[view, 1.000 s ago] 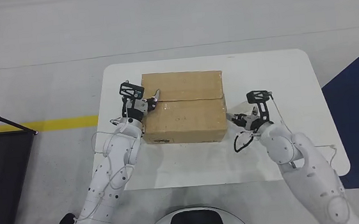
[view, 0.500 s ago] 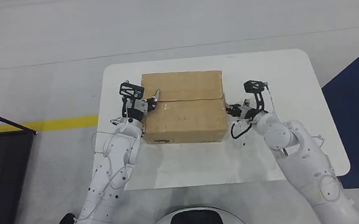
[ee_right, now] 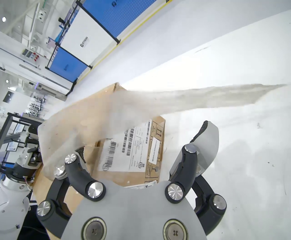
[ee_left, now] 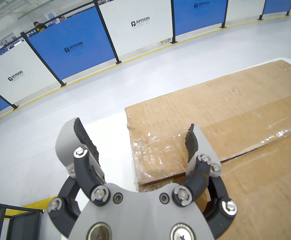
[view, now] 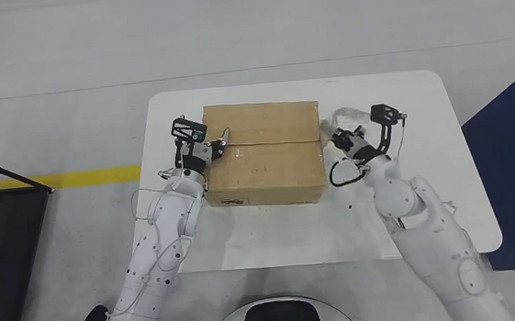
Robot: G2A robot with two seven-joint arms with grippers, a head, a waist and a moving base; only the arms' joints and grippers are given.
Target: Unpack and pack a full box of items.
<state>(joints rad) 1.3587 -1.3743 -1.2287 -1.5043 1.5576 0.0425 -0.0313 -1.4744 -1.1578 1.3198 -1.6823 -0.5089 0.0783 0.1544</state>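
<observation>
The cardboard box [view: 263, 153] sits shut on the white table [view: 419, 215], a little toward 11 o'clock of its middle, its flaps meeting along a seam that runs from 9 to 3 o'clock; at the 9 o'clock end, crinkled clear tape [ee_left: 154, 145] is stuck across the seam. At the 3 o'clock end a loose tape strip [ee_right: 193, 95] now stands away from the box; a second ago the right gripper [view: 337, 142] was lower against that end, and it has since swung toward 1 o'clock, drawing the strip with it; its jaws are spread, the strip seemingly stuck to one finger. The left gripper [ee_left: 134, 127] has not moved; released, it straddles the 9 o'clock edge. Unsealing looks begun; the flaps are not yet lifted.
</observation>
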